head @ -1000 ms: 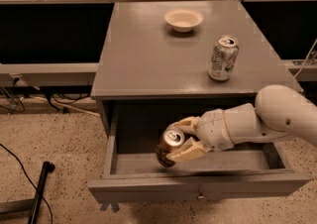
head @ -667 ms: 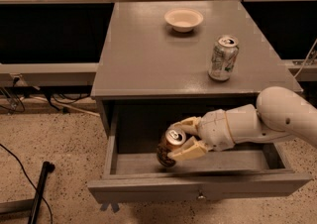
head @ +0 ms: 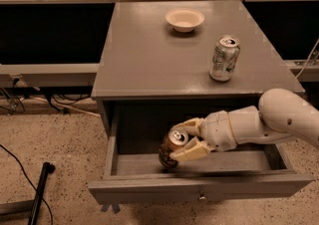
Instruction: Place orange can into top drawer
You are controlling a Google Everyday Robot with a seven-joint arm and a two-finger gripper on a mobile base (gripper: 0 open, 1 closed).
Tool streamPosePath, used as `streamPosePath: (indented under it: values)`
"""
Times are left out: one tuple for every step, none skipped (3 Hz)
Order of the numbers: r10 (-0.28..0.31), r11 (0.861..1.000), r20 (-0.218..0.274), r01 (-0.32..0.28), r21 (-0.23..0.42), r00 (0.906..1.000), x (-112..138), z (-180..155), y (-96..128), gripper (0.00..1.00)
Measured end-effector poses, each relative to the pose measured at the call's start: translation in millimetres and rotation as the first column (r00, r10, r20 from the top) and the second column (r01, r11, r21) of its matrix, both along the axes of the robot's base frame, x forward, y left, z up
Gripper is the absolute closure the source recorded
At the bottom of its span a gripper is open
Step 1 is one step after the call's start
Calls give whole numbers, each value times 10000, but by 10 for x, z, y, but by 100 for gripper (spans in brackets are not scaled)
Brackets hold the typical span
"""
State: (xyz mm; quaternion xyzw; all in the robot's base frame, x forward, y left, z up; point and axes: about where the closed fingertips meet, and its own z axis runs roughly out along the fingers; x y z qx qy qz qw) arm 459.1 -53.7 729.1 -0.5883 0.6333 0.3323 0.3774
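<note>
Top drawer [head: 149, 189] pulled open, gripper [head: 175, 142] reaching in from 3 o'clock, jaws clamped on tilted orange can [head: 165, 155] low in drawer's left half, silver-green can [head: 224, 58] on grey cabinet [head: 149, 59] at 1 o'clock, white bowl [head: 184, 19] at 12.

cabinet top [head: 149, 55]: bowl [head: 185, 19], silver-green can [head: 224, 58] | jaws: in top drawer [head: 149, 189], clasping orange can [head: 171, 147]

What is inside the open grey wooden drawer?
A small coppery orange drink can, tilted, clamped in the robot's pale two-finger gripper, which reaches into the drawer. The arm covers part of the drawer's floor, so anything beneath it is hidden.
</note>
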Motion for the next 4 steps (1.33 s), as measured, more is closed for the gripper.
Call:
streamPosePath:
  values:
    - [113,9998,-160,-115,-170,9998,8,-25,-17,100]
    - [47,9994,-243,-56,-352,9997,22,-77,-74,100]
    - [-89,9987,-287,74,-510,9995,46,-125,-132,100]
    - [-246,9980,-437,220,-593,9987,116,-184,-221,100]
